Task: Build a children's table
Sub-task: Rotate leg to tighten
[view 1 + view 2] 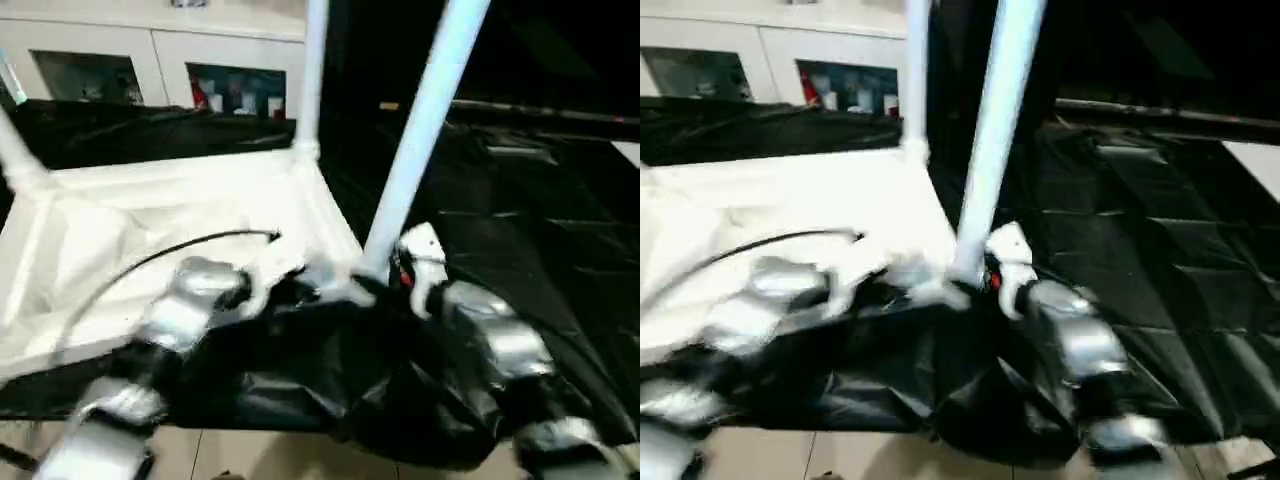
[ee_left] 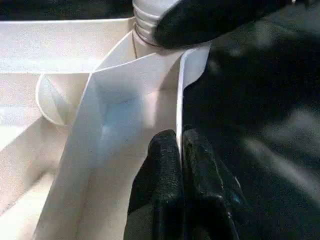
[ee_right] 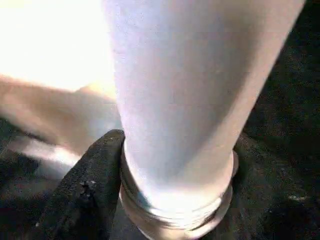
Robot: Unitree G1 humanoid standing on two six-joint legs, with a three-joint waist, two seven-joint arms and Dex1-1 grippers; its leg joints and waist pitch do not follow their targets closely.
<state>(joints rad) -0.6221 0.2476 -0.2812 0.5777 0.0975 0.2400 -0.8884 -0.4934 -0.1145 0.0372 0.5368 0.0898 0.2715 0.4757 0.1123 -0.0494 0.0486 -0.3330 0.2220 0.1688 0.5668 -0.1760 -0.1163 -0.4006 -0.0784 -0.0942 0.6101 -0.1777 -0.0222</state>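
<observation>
Three white legs rise from the upturned tabletop (image 1: 150, 230), which lies ribbed side up on black sheeting (image 1: 520, 230) spread over a raised work surface. Behind it stands a white cabinet (image 1: 150, 60) with glass doors; small coloured items sit inside, and no writing on them can be read. No brand or label is legible anywhere on the table parts.

The near leg (image 1: 425, 120) stands tilted at the tabletop's near corner, its threaded foot at the corner socket (image 2: 150, 25). A second leg (image 1: 313, 70) stands upright at the far corner; a third leg (image 1: 18, 150) leans at the left edge.

The right claw (image 3: 175, 200) is at the near leg's threaded base, a black finger (image 3: 90, 185) on each side of it; whether it grips cannot be told.

The left claw (image 2: 180, 165) is pressed together, pinching the tabletop's thin side wall (image 2: 181, 100) just beside that corner.

A thin black cable (image 1: 190, 245) arcs over the tabletop.
</observation>
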